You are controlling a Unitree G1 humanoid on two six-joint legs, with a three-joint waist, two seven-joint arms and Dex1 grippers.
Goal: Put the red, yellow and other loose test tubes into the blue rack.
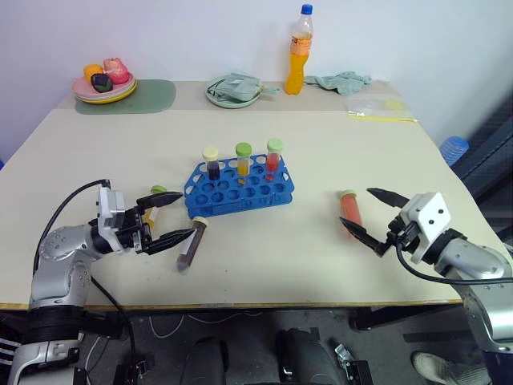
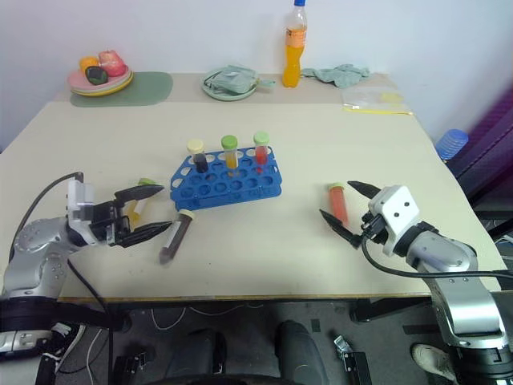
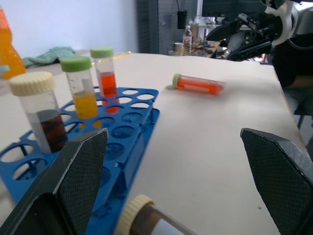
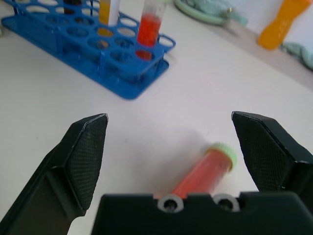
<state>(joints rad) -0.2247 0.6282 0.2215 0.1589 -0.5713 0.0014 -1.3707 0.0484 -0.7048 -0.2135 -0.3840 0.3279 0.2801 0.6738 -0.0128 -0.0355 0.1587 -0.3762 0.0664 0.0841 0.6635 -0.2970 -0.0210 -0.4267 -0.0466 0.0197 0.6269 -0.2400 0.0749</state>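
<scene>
Right now both claws are spread wide and empty. Left gripper [image 1: 170, 216] hovers at about 8 o'clock from the blue rack [image 1: 239, 188]; right gripper [image 1: 375, 220] sits out at 4 o'clock from it.

Rack is mid-table and holds three upright tubes: dark one with a cream cap [image 1: 212, 162], yellow one [image 1: 243, 159], red one [image 1: 273, 156], both green-capped.

Loose tubes lying flat:
- brown tube, cream cap [image 1: 192, 243], at 7 o'clock of the rack, cap end just beside the rack's near corner, just ahead of the left fingertips
- yellow tube, green cap [image 1: 155, 202], at 9 o'clock of the rack, partly hidden behind the left gripper
- red tube, green cap [image 1: 350, 209], at 3 o'clock of the rack, well apart from it, just beside the right fingertips

Handling, my read: small, light, rigid clear plastic, liquid-filled, smooth and round, so they will likely roll and slip under a skewed pinch. Grab across the barrel mid-length or nearer the cap, then tip upright cap-up. The rack looks light and may slide if a tube jams at a hole.
</scene>
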